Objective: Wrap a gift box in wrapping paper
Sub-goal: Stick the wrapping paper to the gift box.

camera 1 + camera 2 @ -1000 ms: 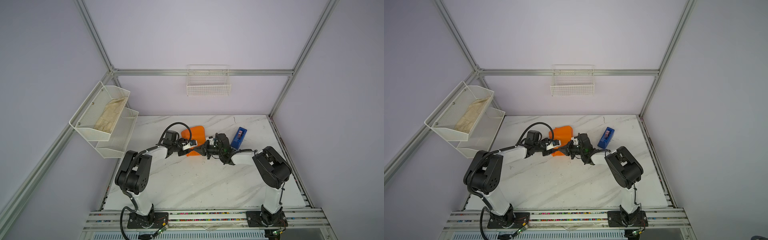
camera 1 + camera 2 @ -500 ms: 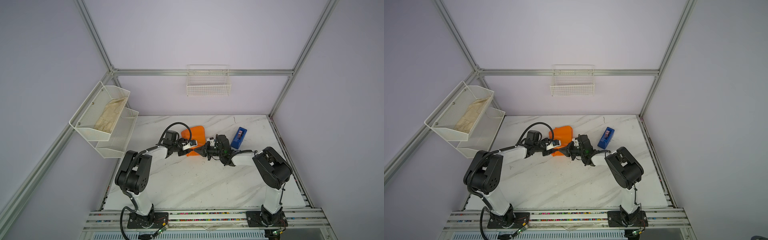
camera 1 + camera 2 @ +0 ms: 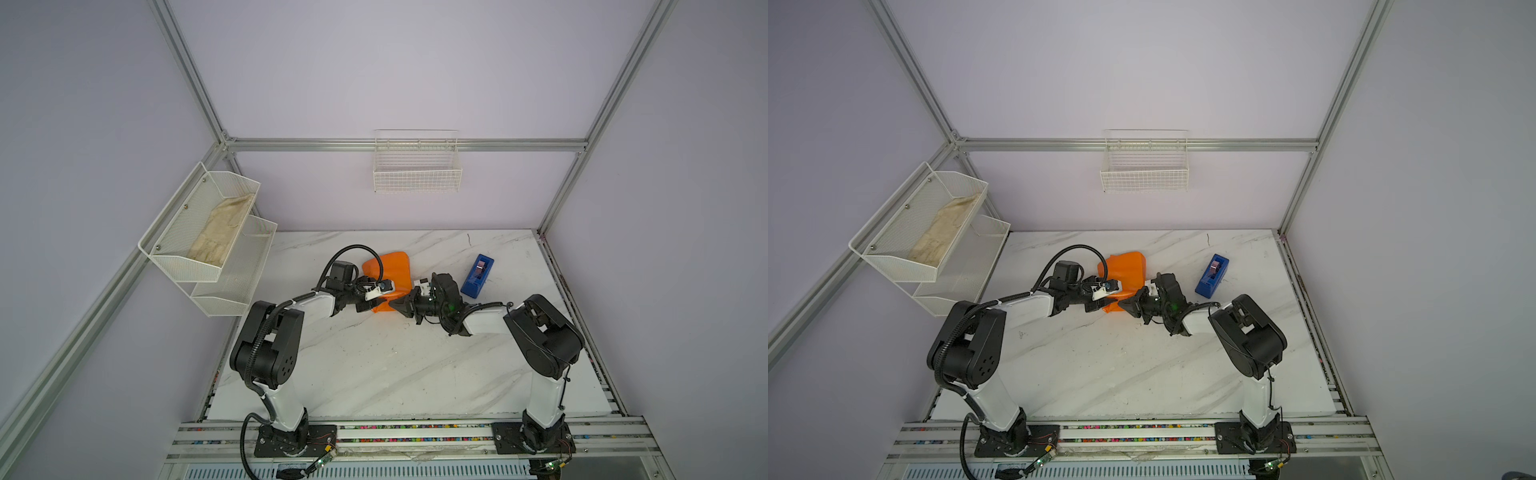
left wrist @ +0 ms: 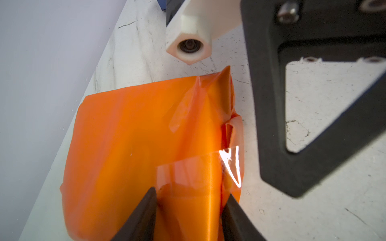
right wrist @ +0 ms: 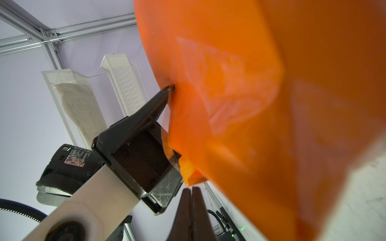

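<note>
- The glossy orange wrapping paper (image 3: pixel 390 270) sits bundled mid-frame in both top views; the gift box is hidden inside.
- The left gripper (image 4: pixel 191 200) clamps the wrapped end; the right gripper (image 5: pixel 191 192) is closed and empty, just beside the paper.
- Likely light, slick and crease-prone: grip over the box's stiff edges.

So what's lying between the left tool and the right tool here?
The wrapping paper, bundled up: its near corner sits between them in both top views. The left tool grips it; the right tool is shut beside it.
</note>
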